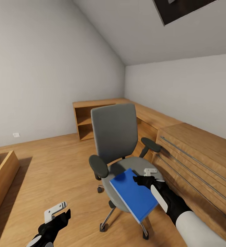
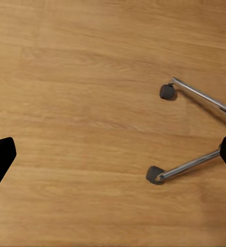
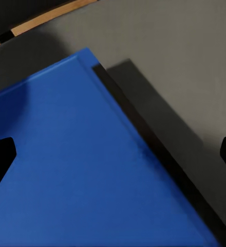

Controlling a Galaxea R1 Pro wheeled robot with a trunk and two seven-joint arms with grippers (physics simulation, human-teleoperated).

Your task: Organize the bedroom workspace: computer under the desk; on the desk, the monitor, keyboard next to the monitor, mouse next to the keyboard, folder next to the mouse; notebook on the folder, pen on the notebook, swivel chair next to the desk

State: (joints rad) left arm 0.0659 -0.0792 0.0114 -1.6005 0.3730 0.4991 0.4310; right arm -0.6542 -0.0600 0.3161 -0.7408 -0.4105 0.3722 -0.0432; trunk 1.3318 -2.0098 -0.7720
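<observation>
The folder (image 1: 135,195) is lying flat on the seat of the swivel chair (image 1: 115,135), at the lower centre of the head view, with one corner overhanging the seat's front edge; in the right wrist view the blue cover (image 3: 77,170) is seen close below, its edge casting a shadow on the grey seat. The right pincer (image 1: 142,175) is being held just above the folder's far corner, with its fingers spread and nothing gripped. The left pincer (image 1: 60,212) is hanging at the lower left of the frame, released too, over bare floor (image 2: 82,62) near the chair's chrome legs and castors (image 2: 167,91). Low wooden cabinets (image 1: 195,151) are standing at the right. The pick-up of the folder is judged to be in hand; it would be done best by closing on an overhanging edge, since the flat cover offers no grip from above; the chair may roll if pushed.
</observation>
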